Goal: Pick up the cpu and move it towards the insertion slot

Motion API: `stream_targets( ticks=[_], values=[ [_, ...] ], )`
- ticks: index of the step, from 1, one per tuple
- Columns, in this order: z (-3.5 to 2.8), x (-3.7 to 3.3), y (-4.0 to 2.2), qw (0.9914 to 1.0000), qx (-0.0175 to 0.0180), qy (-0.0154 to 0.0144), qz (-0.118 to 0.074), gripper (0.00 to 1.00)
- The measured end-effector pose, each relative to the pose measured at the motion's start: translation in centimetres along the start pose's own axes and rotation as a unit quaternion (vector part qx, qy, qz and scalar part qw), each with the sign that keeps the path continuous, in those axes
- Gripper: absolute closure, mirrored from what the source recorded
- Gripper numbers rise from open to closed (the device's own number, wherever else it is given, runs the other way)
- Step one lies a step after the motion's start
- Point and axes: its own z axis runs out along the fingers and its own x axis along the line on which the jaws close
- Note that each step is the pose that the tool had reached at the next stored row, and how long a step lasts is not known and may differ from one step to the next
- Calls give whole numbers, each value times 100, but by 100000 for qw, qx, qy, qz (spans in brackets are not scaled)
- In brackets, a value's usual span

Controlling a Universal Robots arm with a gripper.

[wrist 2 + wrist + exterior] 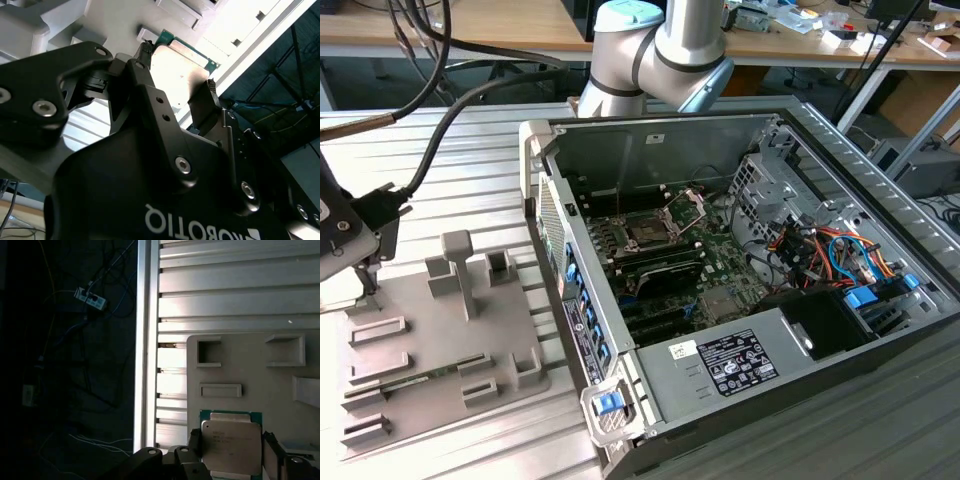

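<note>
The cpu (231, 445), a flat square chip with a pale metal top and a green rim, sits between my gripper's (232, 440) two black fingers. In the second wrist view the cpu (181, 75) has a fingertip (145, 50) at one edge and another at the opposite edge, so the gripper (177, 67) is shut on it. In the exterior view my gripper (365, 285) hangs at the far left over the grey fixture plate (440, 340). The insertion slot (650, 232) lies inside the open computer case, its metal bracket (692, 203) hinged up, well to the exterior view's right of the gripper.
The fixture plate carries upright posts (458, 262) and low holders (378, 330). The case wall (555, 250) rises between the plate and the motherboard. Cables (820, 250) and a drive cage crowd the case's right side. The ribbed table's edge (147, 340) runs close to the plate.
</note>
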Motion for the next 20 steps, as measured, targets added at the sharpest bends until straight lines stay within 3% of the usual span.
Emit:
stream_targets(
  ticks=[20],
  values=[
    [-95, 0, 2, 100000, -52, -3, -7, 45]
  ],
)
